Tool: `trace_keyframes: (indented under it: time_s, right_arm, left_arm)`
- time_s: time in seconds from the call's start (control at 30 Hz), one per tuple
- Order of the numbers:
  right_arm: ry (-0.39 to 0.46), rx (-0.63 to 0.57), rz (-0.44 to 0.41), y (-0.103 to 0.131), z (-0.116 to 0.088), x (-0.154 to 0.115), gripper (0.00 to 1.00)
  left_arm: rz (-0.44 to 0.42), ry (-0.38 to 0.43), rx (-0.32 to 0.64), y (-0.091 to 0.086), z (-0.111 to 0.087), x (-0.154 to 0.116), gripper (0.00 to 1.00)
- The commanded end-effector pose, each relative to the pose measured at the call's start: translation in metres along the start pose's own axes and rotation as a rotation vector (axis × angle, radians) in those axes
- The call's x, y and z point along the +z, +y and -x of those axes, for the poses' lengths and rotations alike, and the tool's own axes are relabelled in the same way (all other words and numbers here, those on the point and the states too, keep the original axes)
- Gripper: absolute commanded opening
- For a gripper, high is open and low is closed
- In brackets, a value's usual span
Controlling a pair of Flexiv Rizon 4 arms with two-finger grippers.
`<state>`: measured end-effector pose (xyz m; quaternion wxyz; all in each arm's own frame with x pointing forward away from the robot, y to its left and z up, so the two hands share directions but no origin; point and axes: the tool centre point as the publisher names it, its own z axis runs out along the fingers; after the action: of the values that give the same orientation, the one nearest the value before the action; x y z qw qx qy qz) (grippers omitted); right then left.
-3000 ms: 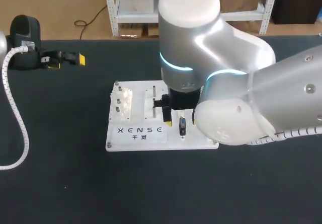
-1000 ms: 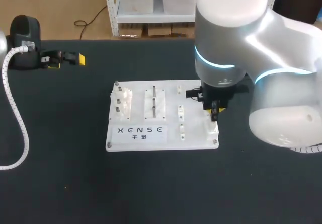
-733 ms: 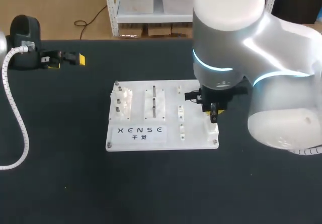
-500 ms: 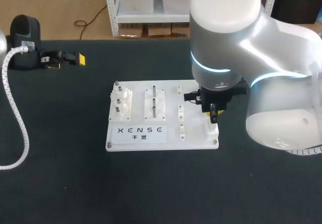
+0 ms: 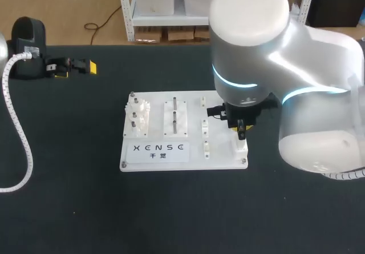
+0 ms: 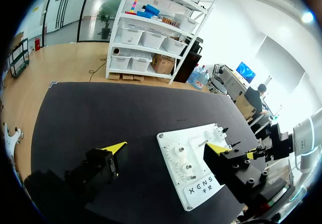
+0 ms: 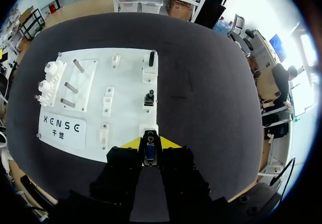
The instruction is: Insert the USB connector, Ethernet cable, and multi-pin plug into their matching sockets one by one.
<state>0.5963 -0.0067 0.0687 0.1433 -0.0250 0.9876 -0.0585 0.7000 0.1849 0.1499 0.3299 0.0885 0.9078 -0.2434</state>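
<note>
Black surface [image 5: 68,202] carrying the white socket board [image 5: 219,158], with the right arm [image 5: 285,94] reaching in over the board's right side.

**Progress.** In the board's right-hand column, a first dark piece [image 7: 151,59] stands in the far block and a second dark piece [image 7: 149,99] stands in the middle block. The small holders [image 7: 108,99] in the next column toward the board's centre look empty. On this evidence two plugs seem already seated, and the third insertion is the step in hand. Which of the three plugs this one is cannot be told.

**Position of the work.** The right jaws are clenched on a small dark connector [image 7: 150,151], gripped from two sides by the yellow tips. It points down at the near block [image 7: 149,131], the last in the board's right-hand column, beside the board's near right corner. The connector sits directly over this block. Whether it has entered the socket cannot be told.

**Idle side.** The left arm [image 5: 28,40] lies well apart from the board, beyond its far left corner. The left jaws are released, with the yellow fingertips [image 6: 113,147] spread wide and nothing between them.
</note>
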Motion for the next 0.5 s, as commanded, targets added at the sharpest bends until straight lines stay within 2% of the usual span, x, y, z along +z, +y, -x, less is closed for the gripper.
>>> trace_keyframes:
  time_s: [0.03,0.33,0.5]
  right_arm:
    - [-0.018,-0.003,-0.002,-0.002,-0.007,0.003,0.0]
    - [-0.009,0.005,-0.009,-0.003,-0.012,0.009,0.0]
    - [0.008,0.021,-0.017,-0.002,-0.013,0.021,0.0]
  left_arm:
    - [0.0,0.0,0.0,0.0,0.0,0.0,1.0]
    - [0.0,0.0,0.0,0.0,0.0,0.0,1.0]
    - [0.0,0.0,0.0,0.0,0.0,0.0,1.0]
